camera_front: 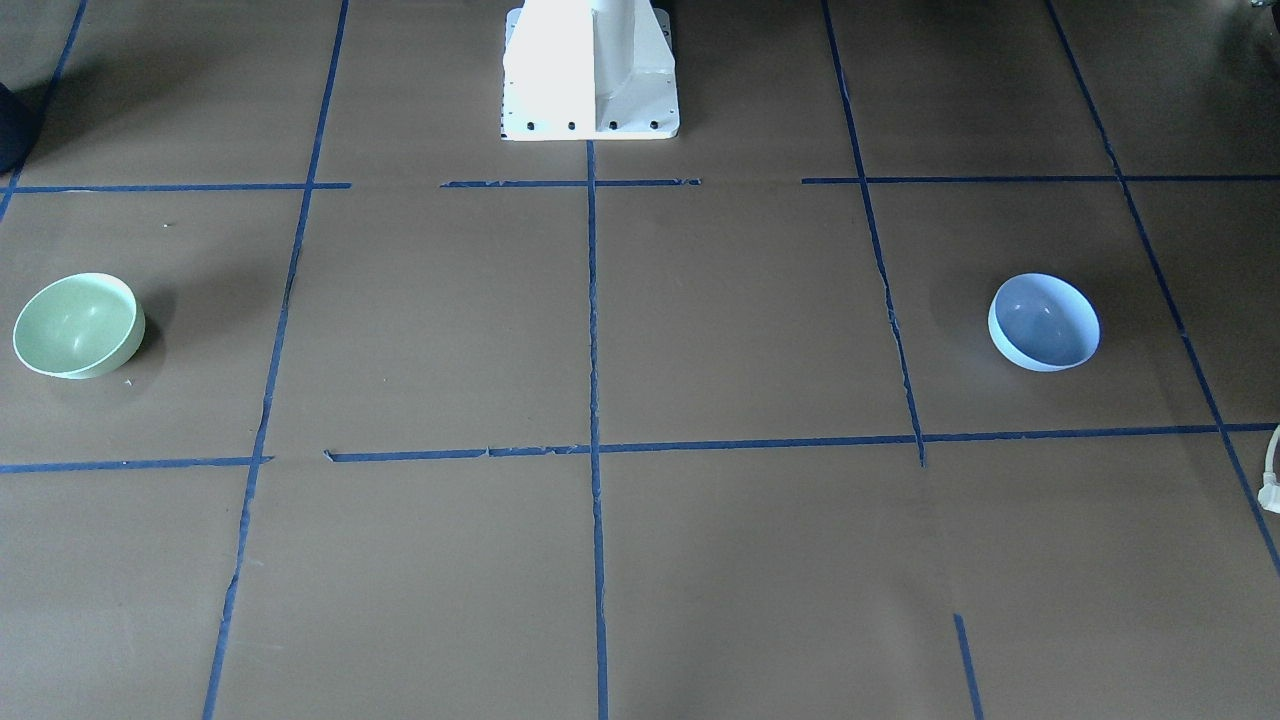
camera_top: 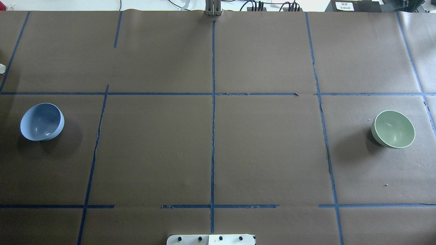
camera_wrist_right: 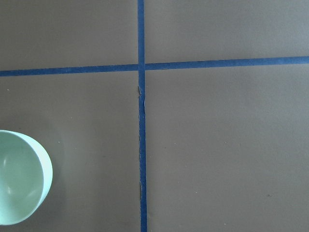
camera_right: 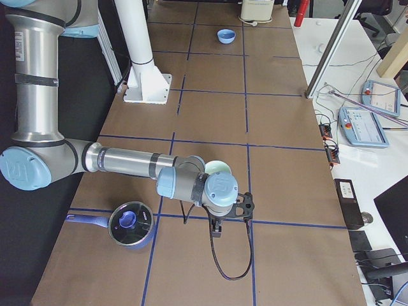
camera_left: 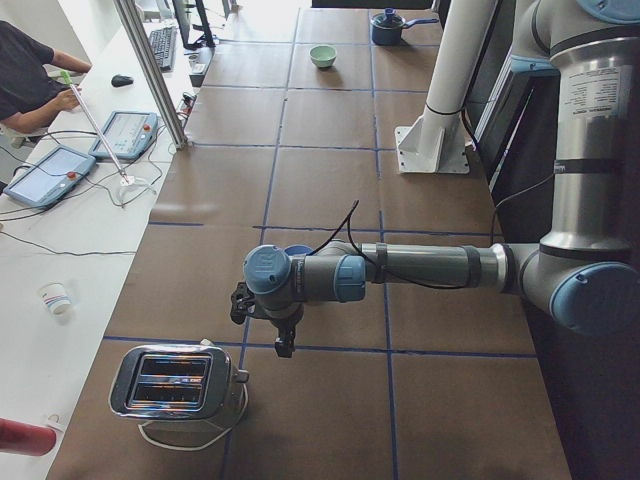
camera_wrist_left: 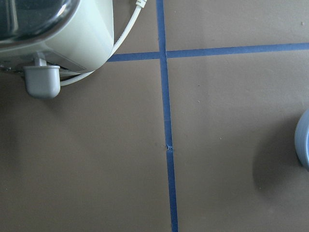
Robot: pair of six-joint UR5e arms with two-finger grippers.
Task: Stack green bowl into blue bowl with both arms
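Observation:
The green bowl (camera_front: 78, 325) stands upright on the brown table at the robot's right end, also in the overhead view (camera_top: 393, 129) and at the right wrist view's lower left (camera_wrist_right: 19, 176). The blue bowl (camera_front: 1044, 322) stands upright at the robot's left end, also in the overhead view (camera_top: 42, 121); only its rim shows in the left wrist view (camera_wrist_left: 303, 145). The left gripper (camera_left: 262, 325) hangs over the table just beside the blue bowl. The right gripper (camera_right: 233, 218) hangs just beside the green bowl (camera_right: 217, 167). Both are open.
A toaster (camera_left: 175, 382) with a white cord stands near the left gripper, also in the left wrist view (camera_wrist_left: 48, 34). A lidded blue pot (camera_right: 129, 223) stands near the right arm. The white pedestal (camera_front: 590, 70) is at mid-table. An operator sits beyond the far side.

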